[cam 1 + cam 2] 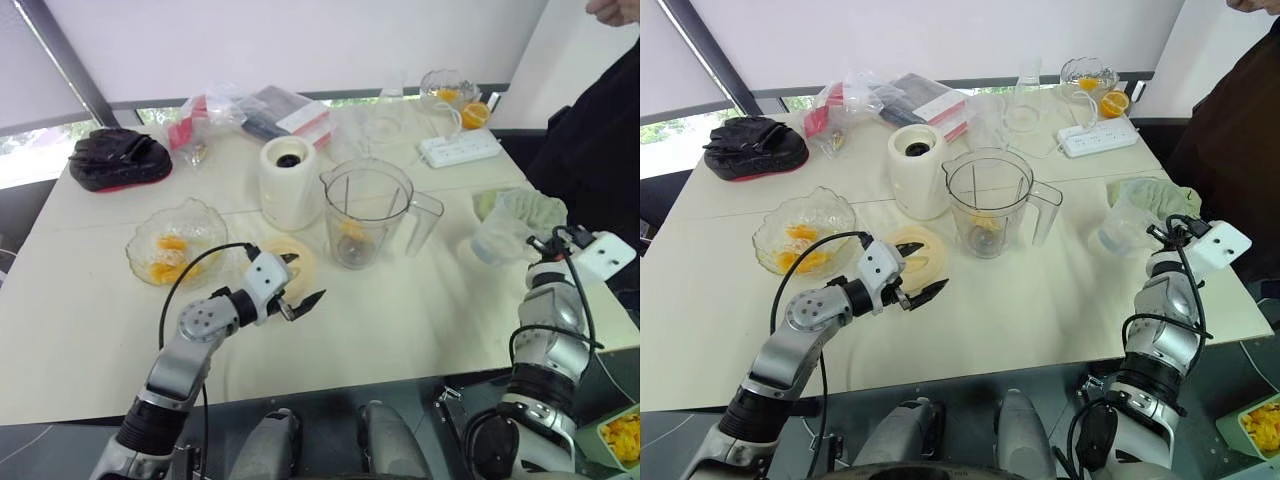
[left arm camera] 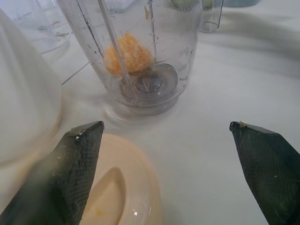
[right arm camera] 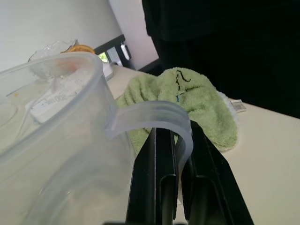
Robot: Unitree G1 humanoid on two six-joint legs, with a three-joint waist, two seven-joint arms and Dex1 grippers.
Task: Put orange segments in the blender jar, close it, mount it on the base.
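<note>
- The left hand was held spread wide and empty, low over the bench, partly above the cream lid and just in front of the blender jar.
- The jar was seen upright and uncovered beside the white base, with one orange segment lying by the blades. More segments were seen in the glass bowl on the robot's left.
- The right hand was clenched on the handle of a translucent jug, next to a green cloth.
- If the lid were taken up now, the jar would probably be closed underfilled.
- Because the lid lay flat, a pinch at its rim could be lost, or the lid shoved towards the base.
- Wet segments could be squeezed out of the grip and dropped between bowl and jar.
- The jug could be tipped or dragged if the right arm were moved while clamped; its contents could not be made out.
</note>
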